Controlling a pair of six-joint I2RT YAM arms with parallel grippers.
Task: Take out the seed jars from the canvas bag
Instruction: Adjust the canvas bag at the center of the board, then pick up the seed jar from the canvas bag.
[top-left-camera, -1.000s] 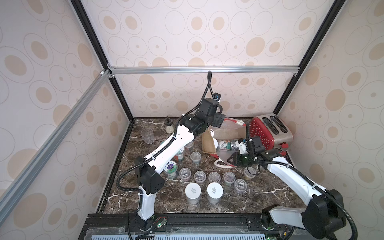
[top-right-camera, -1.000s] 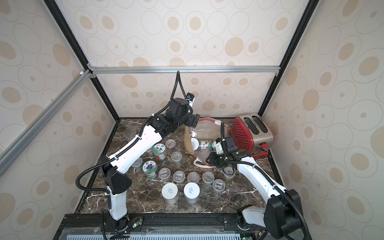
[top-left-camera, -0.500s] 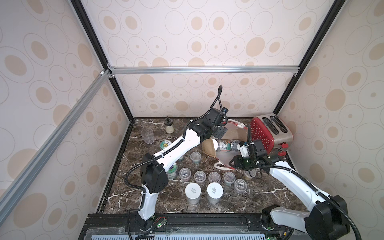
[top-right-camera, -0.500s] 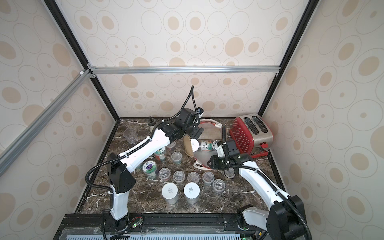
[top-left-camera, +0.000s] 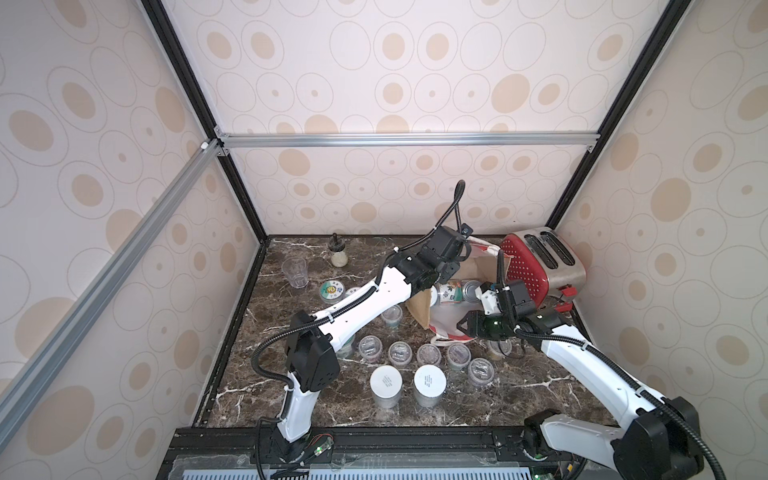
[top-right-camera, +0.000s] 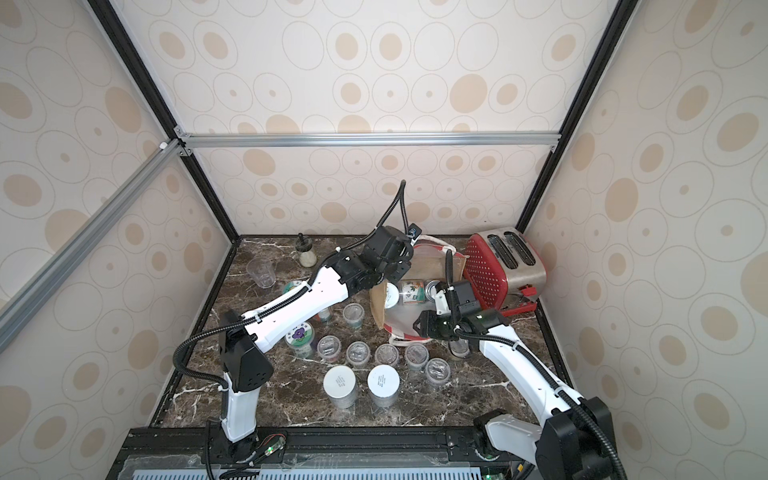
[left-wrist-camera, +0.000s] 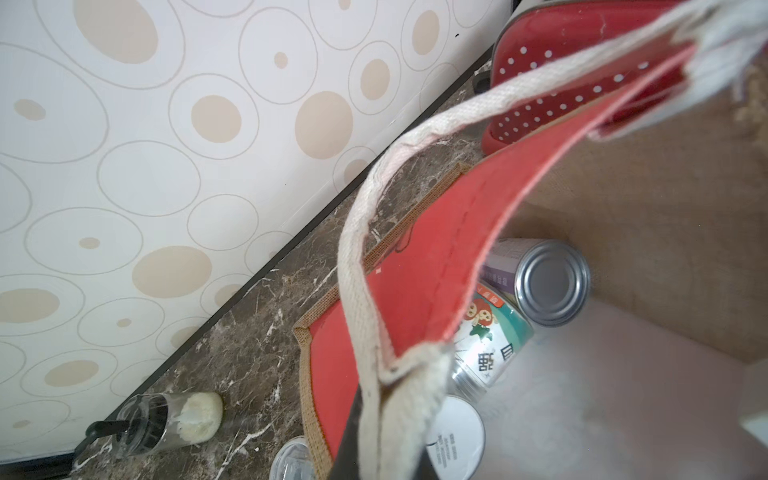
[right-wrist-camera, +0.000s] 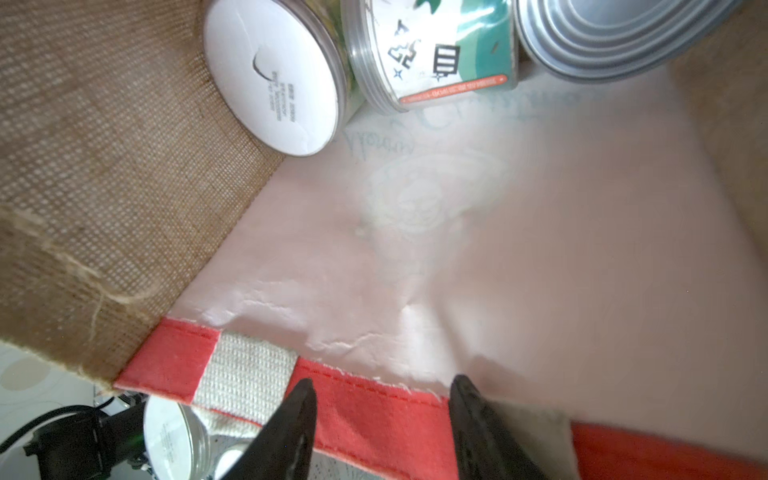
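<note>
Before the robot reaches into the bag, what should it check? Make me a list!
1. Is the left gripper shut on the canvas bag, lifting its top rim so the mouth gapes: ok.
2. Is the right gripper open and empty at the lower rim: ok.
3. Is the white lining bare on the way in: ok.
4. Is the bag emptied: not ok; a white-lidded seed jar lies on its side at the back.
5. Is that jar free of the green-labelled container beside it: cannot tell.
</note>
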